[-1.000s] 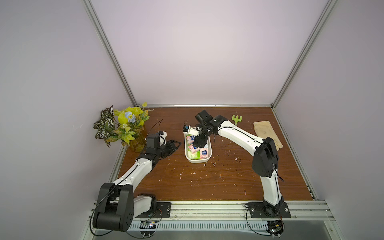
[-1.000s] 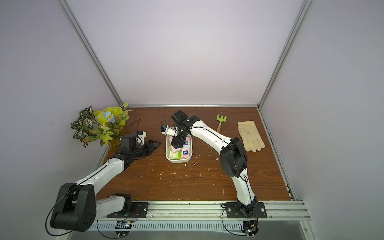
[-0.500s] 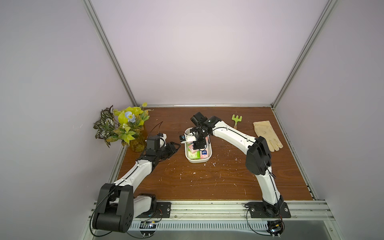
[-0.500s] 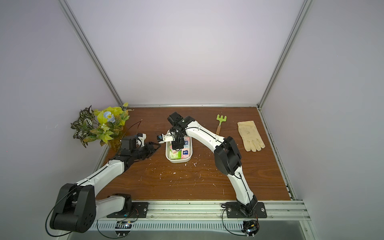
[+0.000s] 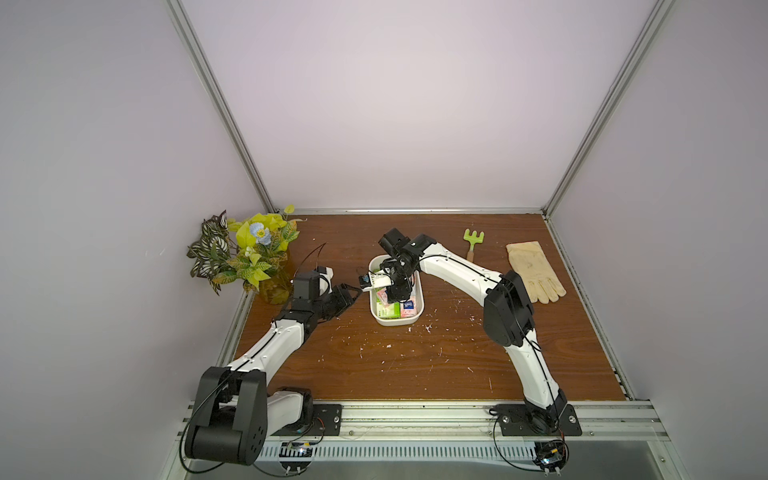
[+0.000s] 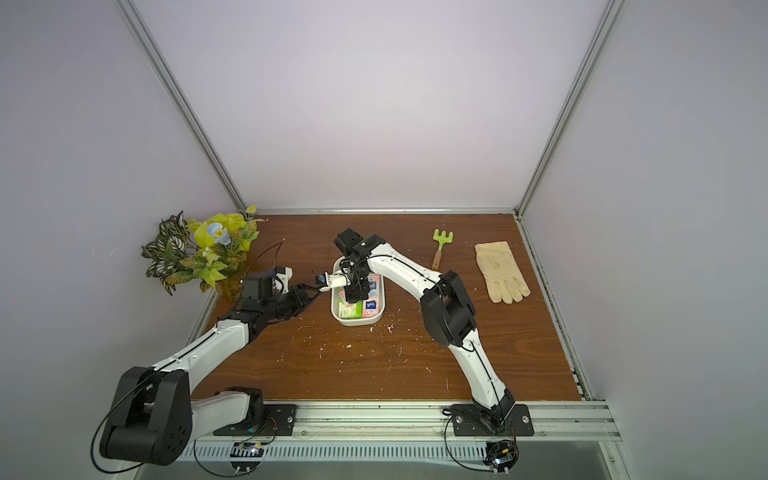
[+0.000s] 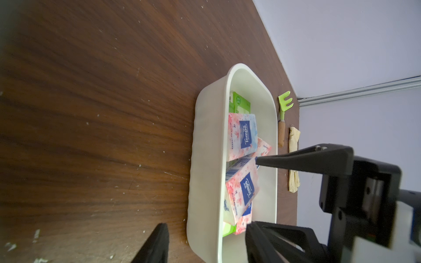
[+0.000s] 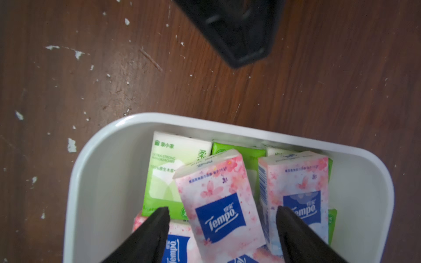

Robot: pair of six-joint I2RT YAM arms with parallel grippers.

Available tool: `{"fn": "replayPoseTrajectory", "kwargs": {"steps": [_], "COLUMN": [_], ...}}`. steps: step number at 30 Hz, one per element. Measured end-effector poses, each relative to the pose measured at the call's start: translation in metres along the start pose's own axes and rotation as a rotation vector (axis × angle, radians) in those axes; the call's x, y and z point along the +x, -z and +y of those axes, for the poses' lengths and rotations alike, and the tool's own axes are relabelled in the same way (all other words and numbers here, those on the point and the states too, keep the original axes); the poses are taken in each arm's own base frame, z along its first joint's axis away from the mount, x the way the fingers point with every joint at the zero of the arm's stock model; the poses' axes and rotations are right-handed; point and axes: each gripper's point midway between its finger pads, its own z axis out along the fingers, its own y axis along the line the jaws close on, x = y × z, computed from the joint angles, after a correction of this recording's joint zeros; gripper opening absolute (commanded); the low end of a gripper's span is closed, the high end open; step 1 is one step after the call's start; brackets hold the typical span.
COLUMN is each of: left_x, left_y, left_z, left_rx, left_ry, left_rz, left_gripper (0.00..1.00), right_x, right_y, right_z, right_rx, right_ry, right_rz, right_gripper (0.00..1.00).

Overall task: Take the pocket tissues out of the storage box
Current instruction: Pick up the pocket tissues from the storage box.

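The white storage box (image 5: 395, 325) (image 6: 357, 323) sits mid-table with several pocket tissues inside, green ones (image 5: 388, 309) by its left wall and pink ones (image 5: 409, 305) to the right. My right gripper (image 5: 395, 297) (image 8: 223, 211) reaches down into the box, open. Its fingers stand on either side of a tilted pink packet (image 8: 218, 200) with a gap on both sides. A green packet (image 8: 168, 173) lies beyond it against the box wall (image 8: 102, 159). My left gripper (image 5: 348, 291) (image 7: 205, 224) hovers open and empty just outside the box's left wall (image 7: 205, 159).
A potted plant (image 5: 245, 253) stands at the back left, close behind the left arm. At the back right lie a green hand rake (image 5: 473, 241) and a cream glove (image 5: 534, 270). White flecks are scattered over the wooden table (image 5: 415, 365).
My right gripper has come forward and down into the box, over the pink packets, and its jaws have narrowed a little. The left arm has hardly moved.
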Motion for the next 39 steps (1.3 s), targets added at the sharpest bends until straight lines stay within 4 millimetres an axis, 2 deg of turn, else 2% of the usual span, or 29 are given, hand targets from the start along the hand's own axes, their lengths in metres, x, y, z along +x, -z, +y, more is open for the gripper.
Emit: {"fn": "replayPoseTrajectory", "kwargs": {"steps": [20,28,39], "left_x": [0.002,0.004,0.004], "left_y": [0.000,0.000,0.000], "left_z": [0.002,0.004,0.004], "left_rx": [-0.004,-0.009,-0.009], "left_ry": [0.004,0.008,0.008], "left_rz": [0.005,0.009,0.009], "left_gripper": [0.51,0.51,0.51], "right_x": [0.013,0.017,0.021], "right_y": [-0.028,-0.028,-0.032], "right_z": [0.007,0.007,0.008], "right_rx": [-0.052,-0.052,-0.047], "right_ry": [-0.019,-0.049,-0.066], "right_rz": [0.035,0.046,0.066], "right_gripper": [0.81,0.60,0.62]}}
